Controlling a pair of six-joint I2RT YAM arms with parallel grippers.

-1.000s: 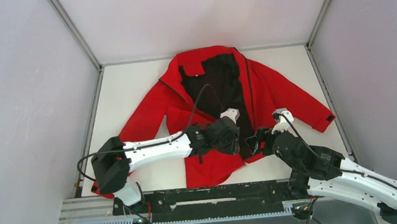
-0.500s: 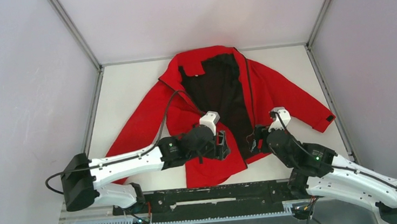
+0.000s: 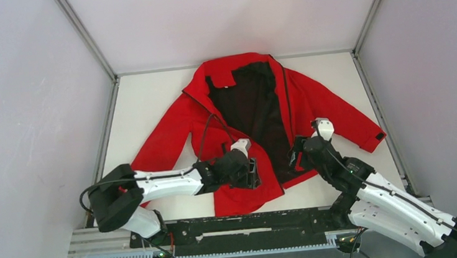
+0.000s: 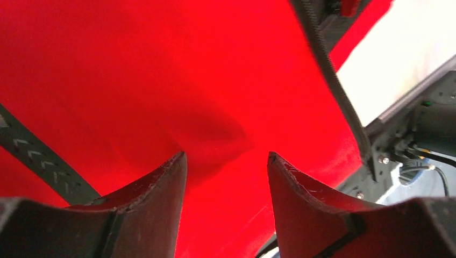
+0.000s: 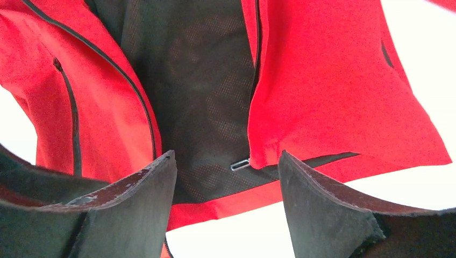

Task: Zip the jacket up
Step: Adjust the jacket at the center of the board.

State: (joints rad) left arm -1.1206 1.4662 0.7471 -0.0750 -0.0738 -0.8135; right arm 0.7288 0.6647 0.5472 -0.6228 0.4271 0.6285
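**Jacket.** The red jacket [image 3: 311, 106] lies flat on the white desk [image 3: 143, 105], collar toward the far edge and hem toward the arm bases. The front is unzipped. The 2 front panels are spread apart and the black lining [image 3: 255, 102] shows between them. Both sleeves are spread outward, and the one on the right arm's side ends in a black cuff tab [image 3: 379, 136].

**Zipper.** In the right wrist view a dark zipper line [image 5: 257, 43] runs down the inner edge of the panel [image 5: 333, 97]. A small metal zipper piece [image 5: 240, 164] sits at its lower end, against the lining. A black pocket slit [image 5: 72, 118] marks the opposite panel.

**Left gripper.** The left gripper [image 3: 253, 173] is over the lower part of the panel on its own side, near the hem. Its fingers are spread. A low fold of red cloth [image 4: 134, 80] lies between them [image 4: 226, 156] and is not pinched.

**Right gripper.** The right gripper [image 3: 295, 154] hangs over the lower end of the opening, near the hem. Its fingers are spread wide [image 5: 226, 156] and hold nothing.
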